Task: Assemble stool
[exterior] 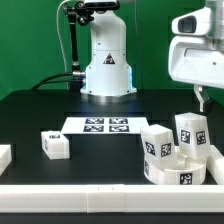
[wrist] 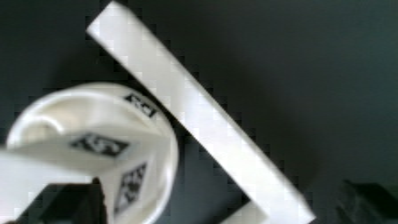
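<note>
The stool's round white seat [exterior: 172, 171] lies at the exterior view's front right, tags on its side. Two tagged white legs [exterior: 157, 141] [exterior: 190, 132] stand upright on it. A third loose leg [exterior: 55, 145] lies on the black table toward the exterior view's left. My gripper [exterior: 203, 98] hangs above the seat and legs, apart from them. In the wrist view the seat [wrist: 80, 115] shows with a leg [wrist: 36, 172] rising from it. The gripper [wrist: 214, 207] is open, its dark fingers [wrist: 63, 205] wide apart, holding nothing.
The marker board [exterior: 105, 125] lies flat in front of the robot base [exterior: 107, 62]. A plain white bar [wrist: 196, 110] runs along the table's front edge [exterior: 90, 195], right beside the seat. Another white piece [exterior: 3, 155] sits at the exterior view's far left.
</note>
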You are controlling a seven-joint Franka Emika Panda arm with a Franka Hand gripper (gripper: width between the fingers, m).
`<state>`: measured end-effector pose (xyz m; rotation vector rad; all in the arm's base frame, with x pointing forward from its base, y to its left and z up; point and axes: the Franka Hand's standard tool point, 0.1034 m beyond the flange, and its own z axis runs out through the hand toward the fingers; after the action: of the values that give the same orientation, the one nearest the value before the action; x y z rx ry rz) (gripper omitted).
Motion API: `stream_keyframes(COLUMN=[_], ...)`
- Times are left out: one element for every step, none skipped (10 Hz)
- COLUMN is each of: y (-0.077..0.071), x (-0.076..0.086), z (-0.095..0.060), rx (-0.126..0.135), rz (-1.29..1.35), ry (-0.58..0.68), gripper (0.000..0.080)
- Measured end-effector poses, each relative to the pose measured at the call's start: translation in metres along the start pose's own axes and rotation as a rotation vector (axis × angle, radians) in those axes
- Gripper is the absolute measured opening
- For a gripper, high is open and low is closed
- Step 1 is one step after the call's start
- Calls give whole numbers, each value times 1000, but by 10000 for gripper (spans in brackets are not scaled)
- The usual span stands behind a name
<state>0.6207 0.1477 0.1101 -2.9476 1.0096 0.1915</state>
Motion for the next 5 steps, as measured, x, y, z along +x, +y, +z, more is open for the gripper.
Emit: stream_keyframes(y=[-2,-1,0,1,2], x=[2,3,3,5,9], z=[0,0,0,0,0], rx=[4,3,3,-7,-27], rz=[-65,-140,-194,-311,-503], ry=[6,6,6,17,47], gripper=[649,649,649,649,649])
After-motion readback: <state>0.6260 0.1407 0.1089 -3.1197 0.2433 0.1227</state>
